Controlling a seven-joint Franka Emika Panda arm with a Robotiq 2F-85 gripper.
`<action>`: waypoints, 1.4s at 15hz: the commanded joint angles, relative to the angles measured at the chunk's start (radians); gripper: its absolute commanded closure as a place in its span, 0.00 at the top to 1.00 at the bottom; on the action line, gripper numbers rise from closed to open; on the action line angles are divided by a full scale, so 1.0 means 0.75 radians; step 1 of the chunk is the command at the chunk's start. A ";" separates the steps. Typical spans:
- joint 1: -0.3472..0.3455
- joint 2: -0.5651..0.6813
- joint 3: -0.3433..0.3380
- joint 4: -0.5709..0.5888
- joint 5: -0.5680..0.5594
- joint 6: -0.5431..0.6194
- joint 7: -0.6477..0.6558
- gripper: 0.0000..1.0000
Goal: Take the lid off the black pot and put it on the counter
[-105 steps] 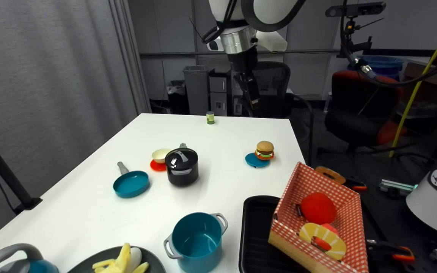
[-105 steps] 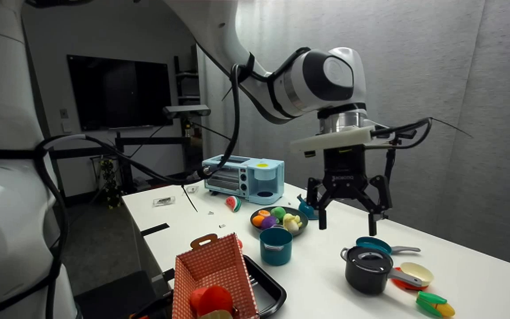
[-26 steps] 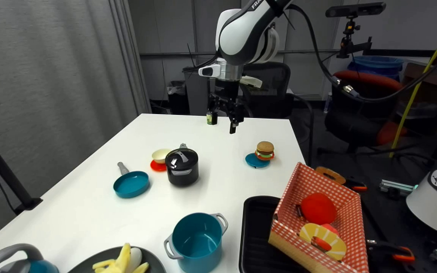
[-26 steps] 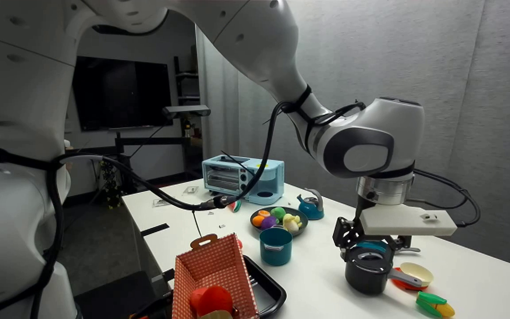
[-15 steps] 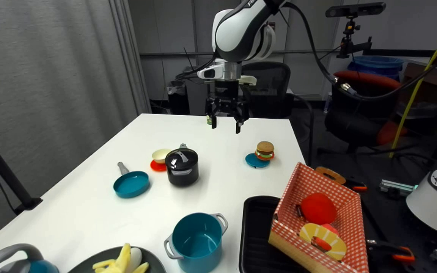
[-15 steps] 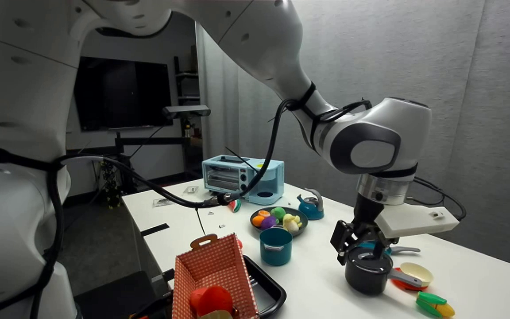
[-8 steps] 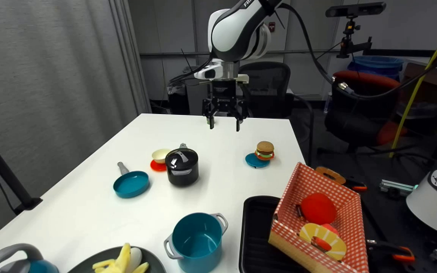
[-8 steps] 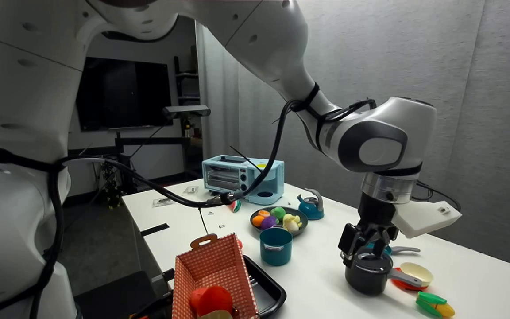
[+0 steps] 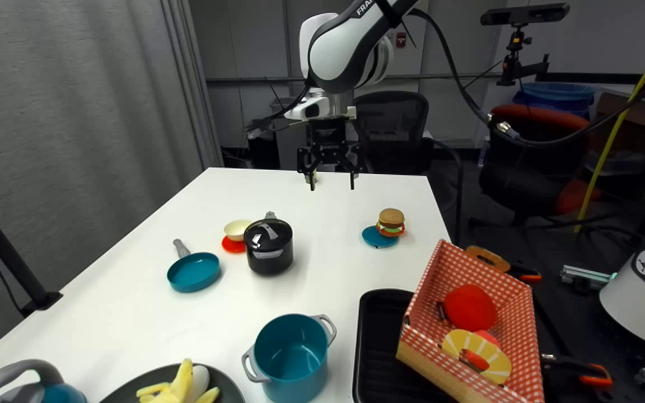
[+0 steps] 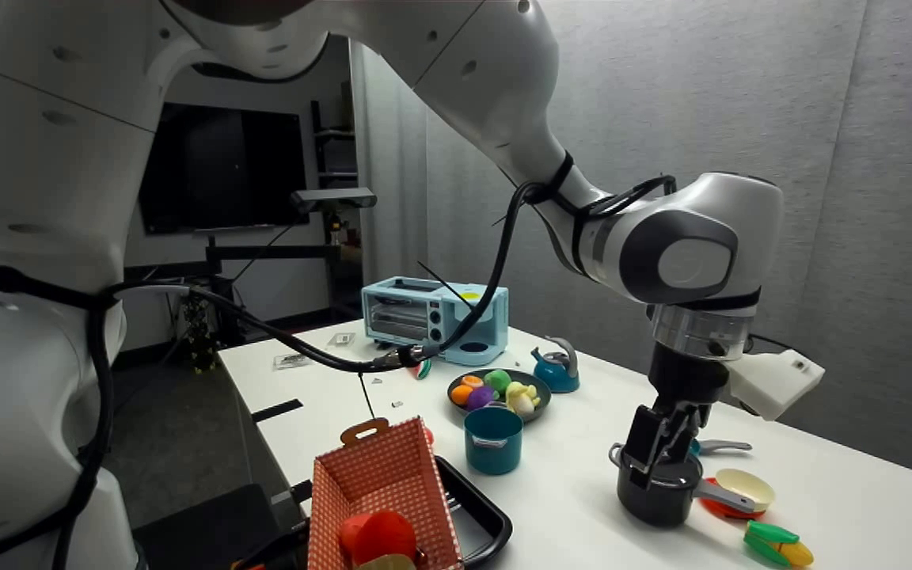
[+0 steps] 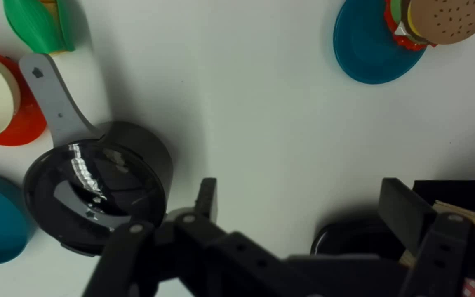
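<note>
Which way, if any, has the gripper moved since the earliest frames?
Yes: in an exterior view the gripper has shifted image-left and lower, judged against the far edge of the counter.

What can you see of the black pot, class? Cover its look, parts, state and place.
The black pot is small, squat and round, perhaps plastic. A long grey handle with a star-shaped mark juts from its side, a grey loop opposite. It stands upright on the white counter, closed by a glossy dark lid with a grey grip, so its inside is hidden. The open claw is apart from it. The handle overlaps a red plate in the wrist view; contact is unclear.
</note>
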 commanded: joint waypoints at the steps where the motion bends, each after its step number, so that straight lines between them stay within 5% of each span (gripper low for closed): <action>1: 0.020 0.030 -0.033 0.078 -0.055 -0.177 -0.001 1.00; 2: 0.015 0.007 -0.021 0.020 -0.014 -0.067 -0.006 1.00; 10: 0.013 0.011 -0.024 0.035 -0.026 -0.127 -0.037 1.00; 21: 0.012 0.042 -0.034 0.089 -0.234 -0.147 -0.648 1.00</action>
